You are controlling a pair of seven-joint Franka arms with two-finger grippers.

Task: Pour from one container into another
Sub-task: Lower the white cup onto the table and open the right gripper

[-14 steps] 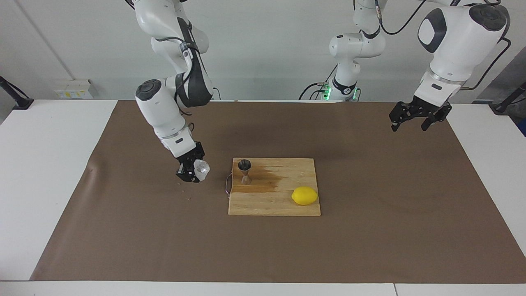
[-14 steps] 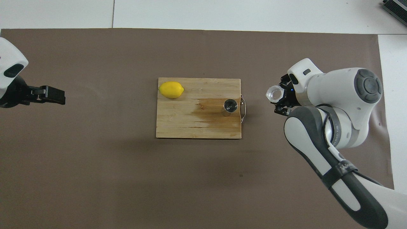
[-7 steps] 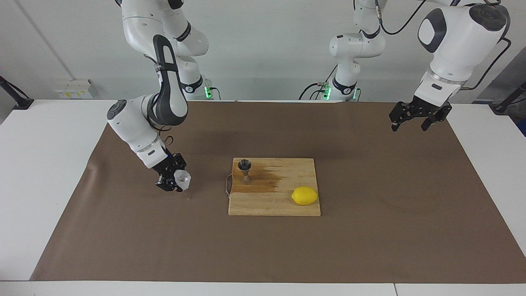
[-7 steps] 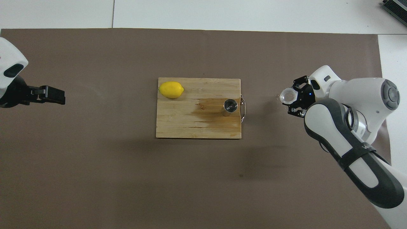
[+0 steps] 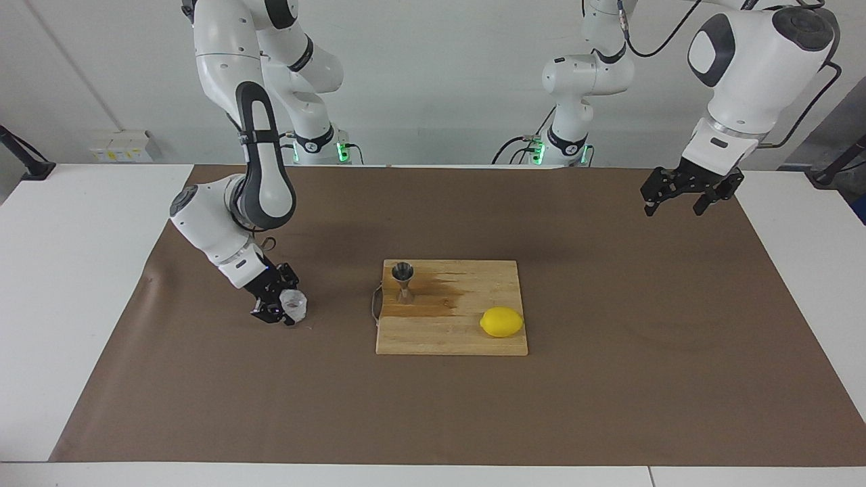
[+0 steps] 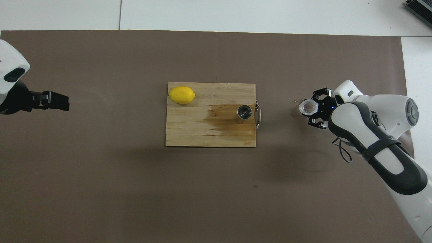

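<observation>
The glass cup (image 5: pixel 293 304) is set low on the worktop (image 5: pixel 203 379), toward the right arm's end, beside the cutting board (image 5: pixel 467 338). It is flanked by the right tool (image 5: pixel 283 306); whether it is gripped cannot be told. It is judged rigid, slick and breakable, best taken across its knobbly wall. The left tool (image 5: pixel 683 203) waits released.

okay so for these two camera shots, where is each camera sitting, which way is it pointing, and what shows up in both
Facing view: high across the table, looking at the robots; both arms show in part, right gripper at the glass cup, left gripper waiting over the brown mat.
Overhead view: above the robots' end, looking steeply down; only the left gripper and the right gripper and forearm show.
Shared: cutting board, jigger, lemon, cup, half a turn apart.
</observation>
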